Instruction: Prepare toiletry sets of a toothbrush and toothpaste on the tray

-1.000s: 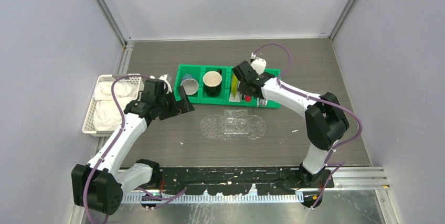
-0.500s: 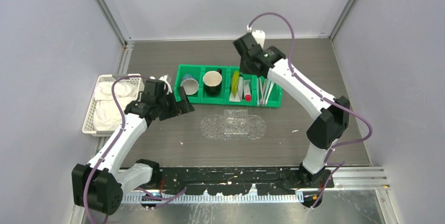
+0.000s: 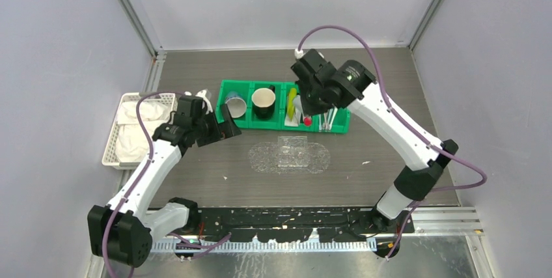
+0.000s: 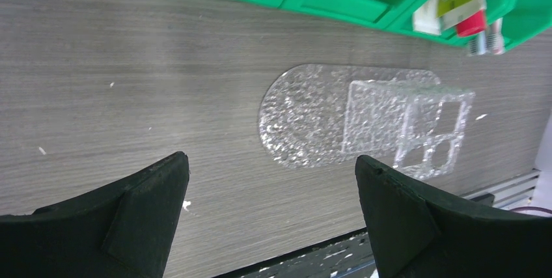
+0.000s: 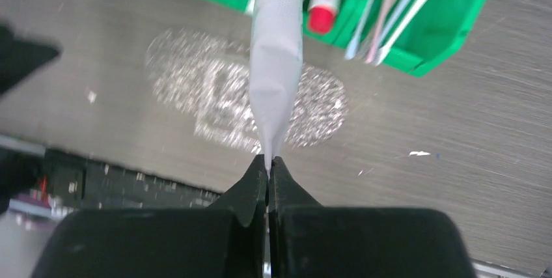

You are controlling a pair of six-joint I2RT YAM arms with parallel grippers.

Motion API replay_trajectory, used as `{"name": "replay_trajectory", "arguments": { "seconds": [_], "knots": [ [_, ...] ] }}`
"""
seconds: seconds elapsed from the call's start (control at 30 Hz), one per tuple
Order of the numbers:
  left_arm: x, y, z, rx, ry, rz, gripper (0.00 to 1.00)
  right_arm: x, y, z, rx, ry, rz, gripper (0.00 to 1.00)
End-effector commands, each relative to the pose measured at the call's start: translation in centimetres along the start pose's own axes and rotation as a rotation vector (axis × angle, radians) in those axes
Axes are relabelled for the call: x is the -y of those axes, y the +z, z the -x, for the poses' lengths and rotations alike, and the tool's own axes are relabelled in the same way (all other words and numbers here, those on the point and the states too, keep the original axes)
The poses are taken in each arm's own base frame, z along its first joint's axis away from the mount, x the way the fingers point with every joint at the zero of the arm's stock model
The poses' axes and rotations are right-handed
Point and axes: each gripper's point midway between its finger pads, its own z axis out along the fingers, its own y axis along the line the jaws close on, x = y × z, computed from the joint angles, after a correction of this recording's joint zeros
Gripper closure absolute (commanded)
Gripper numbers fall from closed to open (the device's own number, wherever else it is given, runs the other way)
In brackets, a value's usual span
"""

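My right gripper (image 5: 269, 159) is shut on the flat crimped end of a white toothpaste tube (image 5: 276, 63) with a green cap, which hangs above the table between the green bin (image 5: 449, 43) and the speckled clear tray (image 5: 319, 105). From above, the right gripper (image 3: 304, 101) hovers over the bin's right compartments. Slim wrapped toothbrushes (image 5: 390, 17) and a red-capped tube (image 5: 323, 1) lie in the bin. The tray (image 3: 260, 157) lies in front of the bin with a clear rack (image 4: 403, 122) on it. Left of the tray (image 4: 306, 118), my left gripper (image 4: 270, 167) stands open and holds nothing.
The green bin (image 3: 224, 96) also holds a tipped blue cup (image 3: 235, 105), a black mug (image 3: 263, 102) and a yellow-green packet (image 3: 291, 97). A white mesh basket (image 3: 114, 144) with white cloths stands at the far left. White crumbs dot the table.
The right gripper closed on the toothpaste tube in the bin and lifted it up and toward the tray as the arm rose. The left arm stayed put.
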Motion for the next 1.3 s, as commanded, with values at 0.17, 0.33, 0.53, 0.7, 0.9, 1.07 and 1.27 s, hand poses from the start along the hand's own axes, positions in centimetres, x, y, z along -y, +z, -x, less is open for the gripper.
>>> {"name": "replay_trajectory", "arguments": {
  "seconds": [0.17, 0.33, 0.53, 0.7, 0.9, 1.07, 1.27],
  "knots": [
    [10.9, -2.6, 8.5, 0.092, -0.034, -0.369, 0.00, -6.1, -6.9, -5.8, -0.023, -0.139, 0.265, 0.99],
    [14.1, -2.7, 10.7, 0.103, -0.049, -0.447, 0.00, -8.7, -6.9, -8.3, -0.044, -0.198, 0.300, 0.99],
    [15.3, -1.4, 8.1, 0.024, -0.020, -0.473, 0.00, -11.8, -7.3, -7.8, -0.026, -0.217, 0.398, 0.99],
    [15.6, -0.9, 2.2, -0.075, 0.023, -0.474, 0.00, -13.1, -6.9, -5.0, 0.050, -0.233, 0.378, 0.99],
    [15.2, -1.5, -4.1, -0.120, 0.056, -0.465, 0.00, -11.3, -6.1, 0.0, 0.131, -0.103, 0.389, 0.99],
    [14.1, -1.9, -3.9, -0.098, 0.078, -0.413, 0.00, -10.6, -7.5, 0.3, 0.166, -0.082, 0.426, 0.99],
    [15.1, -1.6, -3.3, -0.101, 0.065, -0.435, 0.00, -10.4, -8.3, 0.4, 0.187, -0.070, 0.455, 0.99]
  ]
}}
